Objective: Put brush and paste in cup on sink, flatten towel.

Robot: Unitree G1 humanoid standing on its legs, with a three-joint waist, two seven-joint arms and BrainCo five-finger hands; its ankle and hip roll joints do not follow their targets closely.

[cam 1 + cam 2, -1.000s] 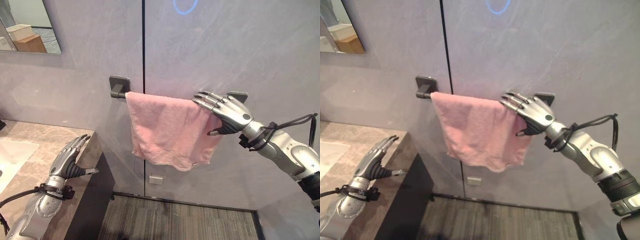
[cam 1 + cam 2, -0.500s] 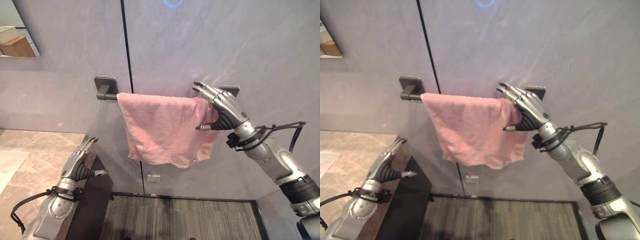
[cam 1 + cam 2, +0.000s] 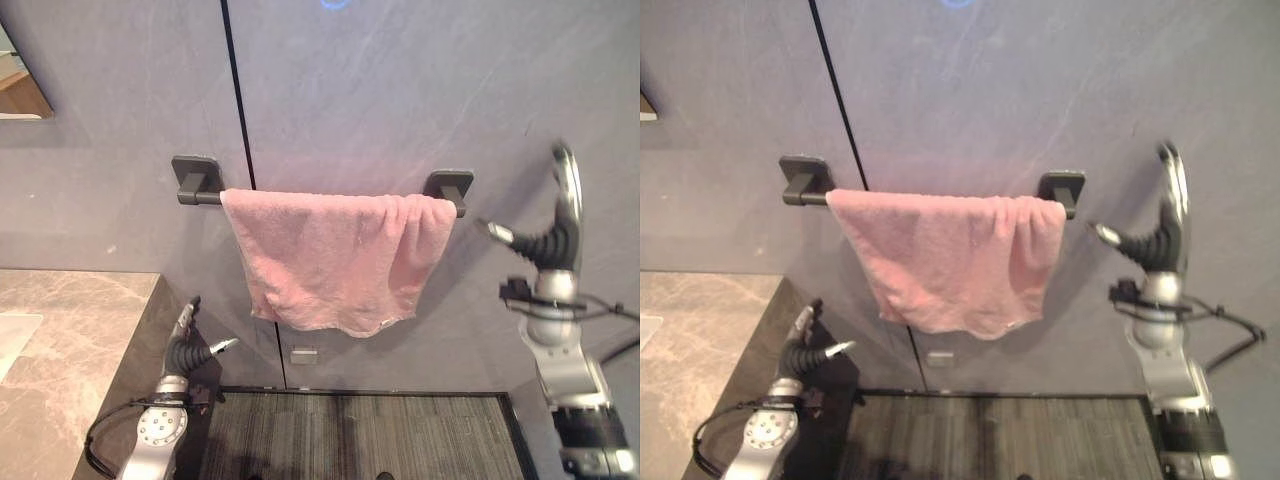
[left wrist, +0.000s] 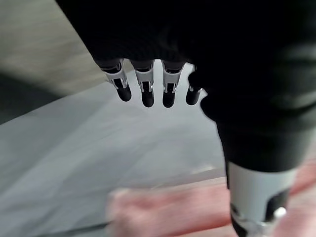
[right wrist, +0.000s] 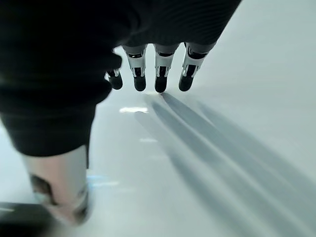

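Observation:
A pink towel [image 3: 330, 258] hangs spread over the dark wall rail [image 3: 197, 192], reaching from near the left bracket to the right bracket [image 3: 447, 186]; its lower hem is uneven. My right hand [image 3: 560, 215] is raised to the right of the rail, apart from the towel, fingers straight and pointing up at the grey wall [image 5: 222, 98]. My left hand [image 3: 187, 335] is low beside the counter's end, below the towel's left corner, fingers straight and holding nothing. The towel [image 4: 163, 215] also shows past the left hand's fingers [image 4: 143, 86].
A marble counter [image 3: 70, 330] stands at the left, with a dark side panel. A mirror corner [image 3: 20, 90] is on the wall at the upper left. A small wall outlet [image 3: 303, 355] sits under the towel, above a grey striped floor [image 3: 350, 435].
My right hand let go of the towel's right end and swung away to the right, fingers up. My left hand dropped lower. The camera turned right, so the scene shifted left.

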